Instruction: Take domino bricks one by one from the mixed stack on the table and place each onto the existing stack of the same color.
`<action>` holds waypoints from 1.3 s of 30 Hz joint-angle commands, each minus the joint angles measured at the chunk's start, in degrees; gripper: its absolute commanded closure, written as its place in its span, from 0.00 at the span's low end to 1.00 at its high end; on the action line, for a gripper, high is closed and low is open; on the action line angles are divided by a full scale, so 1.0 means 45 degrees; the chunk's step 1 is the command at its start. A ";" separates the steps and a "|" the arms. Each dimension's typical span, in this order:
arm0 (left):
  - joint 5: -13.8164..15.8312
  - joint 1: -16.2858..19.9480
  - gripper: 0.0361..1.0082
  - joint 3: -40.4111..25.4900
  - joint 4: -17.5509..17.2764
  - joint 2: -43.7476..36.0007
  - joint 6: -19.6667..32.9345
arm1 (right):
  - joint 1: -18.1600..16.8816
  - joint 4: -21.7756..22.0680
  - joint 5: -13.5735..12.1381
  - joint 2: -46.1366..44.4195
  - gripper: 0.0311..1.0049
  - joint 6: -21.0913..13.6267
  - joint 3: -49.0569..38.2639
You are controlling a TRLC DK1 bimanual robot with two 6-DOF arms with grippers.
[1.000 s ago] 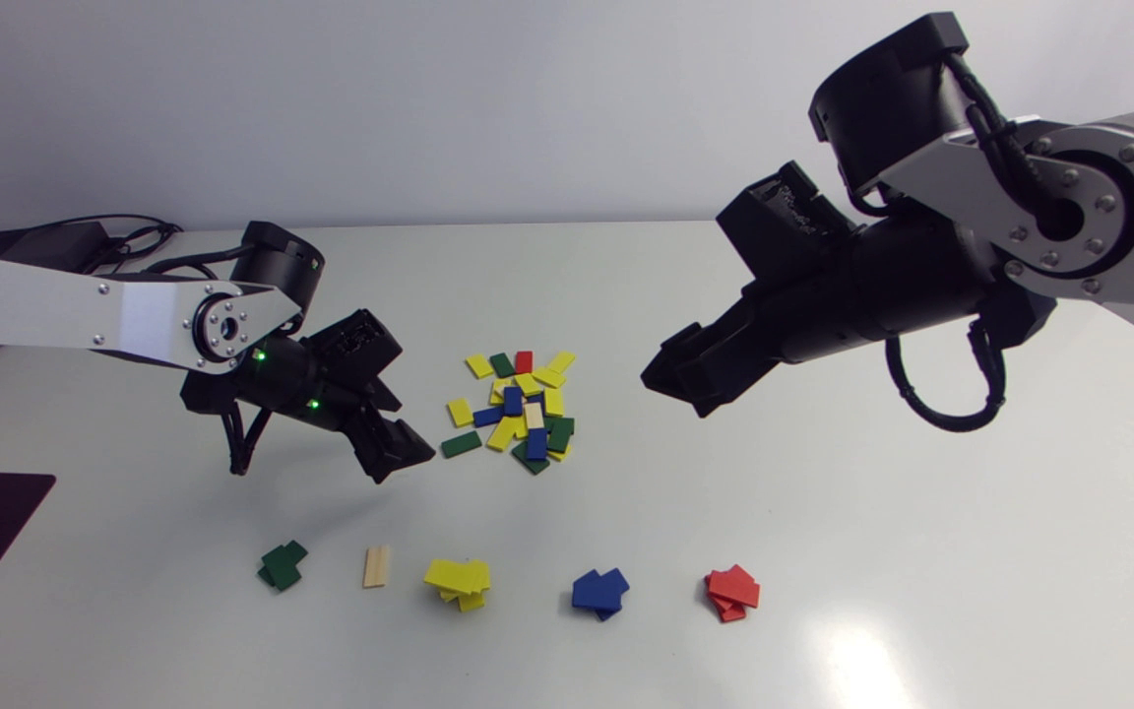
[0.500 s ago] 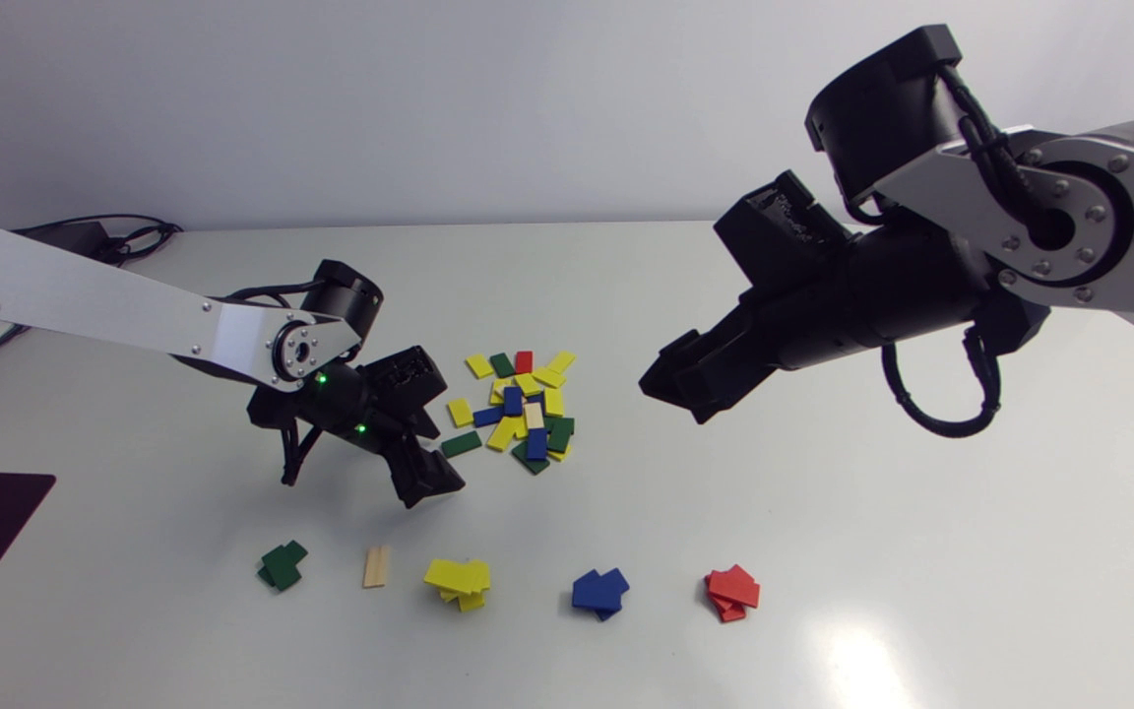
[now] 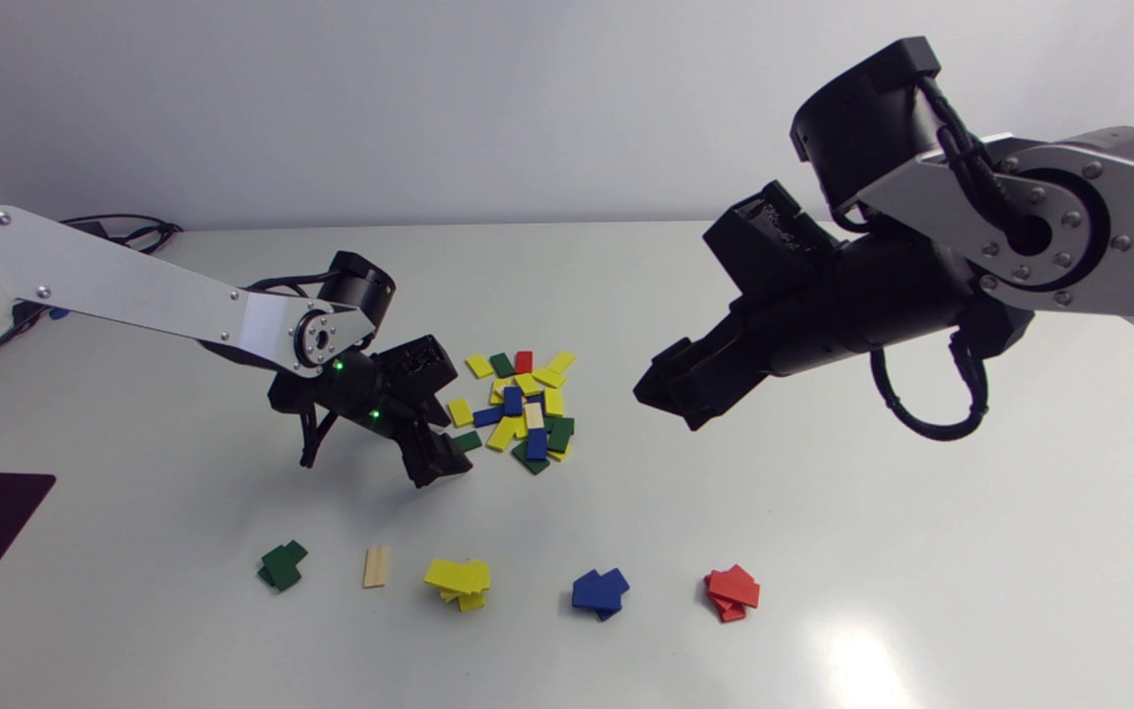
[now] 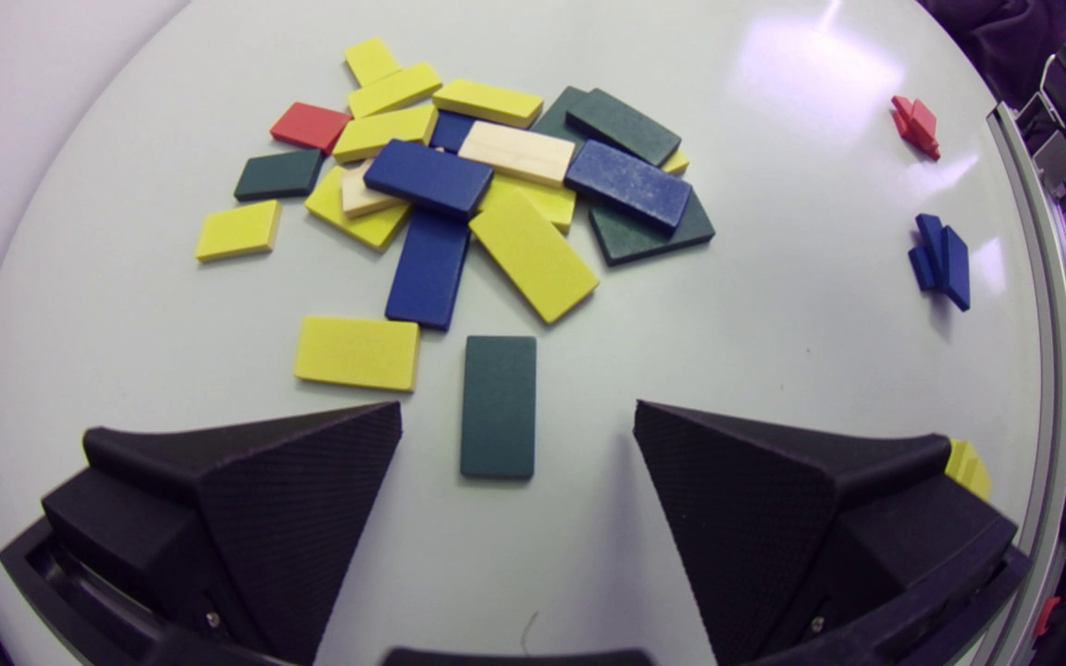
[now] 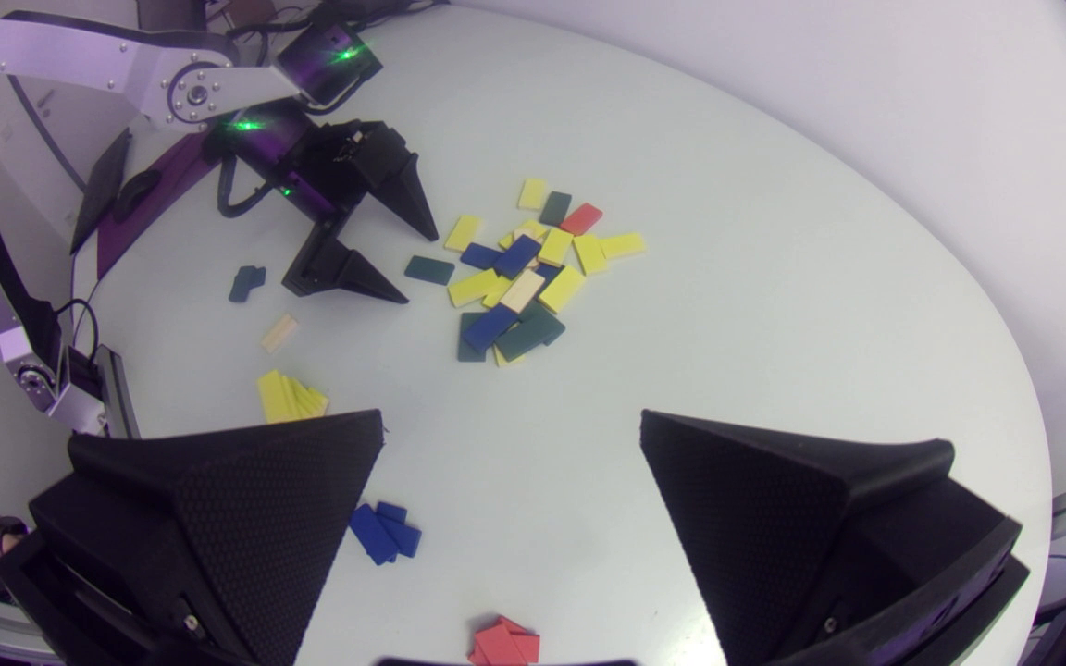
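The mixed pile [image 3: 523, 409] of yellow, blue, green, wood and red bricks lies mid-table. A lone dark green brick [image 4: 498, 407] lies flat on the table at the pile's near-left edge. My left gripper [image 4: 516, 416] is low over it and open. The brick sits lengthwise between the fingers with a gap on each side. From the head view the left gripper [image 3: 441, 460] covers only the left end of that green brick [image 3: 469, 440]. My right gripper [image 3: 670, 394] hangs open and empty high above the table, right of the pile.
Along the front stand the sorted stacks: green [image 3: 282, 565], a single wood brick [image 3: 377, 566], yellow [image 3: 459, 581], blue [image 3: 599, 591] and red [image 3: 732, 593]. A yellow brick [image 4: 357, 352] lies close beside the left finger.
My left arm has swung right toward the pile and come down around the lone green brick. Its fingers have drawn in slightly. The right arm has drifted a little left.
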 commanded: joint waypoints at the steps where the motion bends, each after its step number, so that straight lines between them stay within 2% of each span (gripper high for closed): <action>1: 0.0066 0.0112 0.19 0.0417 0.0010 0.0508 0.0388 | 0.0058 0.0141 -0.0083 0.0251 0.03 -0.0132 -0.0255; 4: 0.0085 0.0151 0.24 0.0476 -0.0088 0.0664 0.0427 | 0.0039 0.0141 -0.0083 0.0232 0.03 -0.0151 -0.0313; 6: 0.0163 0.0151 0.38 0.0456 -0.0127 0.0664 0.0486 | 0.0019 0.0141 -0.0083 0.0212 0.03 -0.0151 -0.0333; 8: 0.0242 0.0151 0.41 0.0437 -0.0185 0.0664 0.0525 | 0.0039 0.0141 -0.0083 0.0192 0.03 -0.0151 -0.0333; 12: 0.0398 0.0171 0.54 0.0437 -0.0400 0.0625 0.0564 | 0.0039 0.0141 -0.0083 0.0153 0.03 -0.0132 -0.0352; 18: 0.0398 0.0151 0.60 0.0066 -0.0557 0.0410 0.0876 | 0.0058 0.0220 -0.0083 0.0095 0.03 -0.0112 -0.0469; 19: 0.0417 0.0171 0.64 0.0027 -0.0557 0.0371 0.0876 | 0.0058 0.0220 -0.0083 0.0075 0.03 -0.0112 -0.0489; 21: 0.0398 0.0171 0.66 -0.0071 -0.0557 0.0234 0.0876 | 0.0058 0.0239 -0.0083 0.0036 0.03 -0.0093 -0.0528; 22: 0.0417 0.0171 0.70 -0.0091 -0.0557 0.0176 0.0857 | 0.0058 0.0259 -0.0083 0.0017 0.03 -0.0093 -0.0567; 29: 0.0378 0.0190 0.71 -0.0423 -0.0303 -0.0371 0.0681 | 0.0058 0.0259 -0.0083 -0.0296 0.03 -0.0073 -0.0801; 39: 0.0281 0.0308 0.71 -0.1028 -0.0322 -0.2520 -0.0178 | 0.0136 0.0259 -0.0083 -0.0667 0.03 -0.0015 -0.1094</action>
